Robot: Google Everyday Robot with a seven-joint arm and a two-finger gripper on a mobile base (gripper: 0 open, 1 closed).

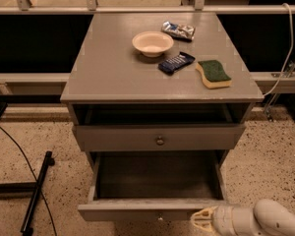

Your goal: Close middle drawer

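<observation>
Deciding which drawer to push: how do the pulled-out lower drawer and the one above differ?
The middle drawer is pulled far out, inside showing; the upper drawer is nearly shut. The pincer sits by the middle drawer's front, near its right end, away from the upper drawer. The upper drawer's front looks wider than the middle drawer's. Both are grey with flat fronts.

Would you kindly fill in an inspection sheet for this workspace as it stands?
Surface: grey cabinet top, carrying clutter only.
Job's things: middle drawer pulled far out; top drawer slightly open.
Clutter: bowl, silver packet, blue packet, sponge.
Grippers: gripper low, at the right end of the middle drawer's front.
Cables: black cable on floor, left; white cable at right.
Surroundings: speckled floor, rail behind, black bar on floor.
</observation>
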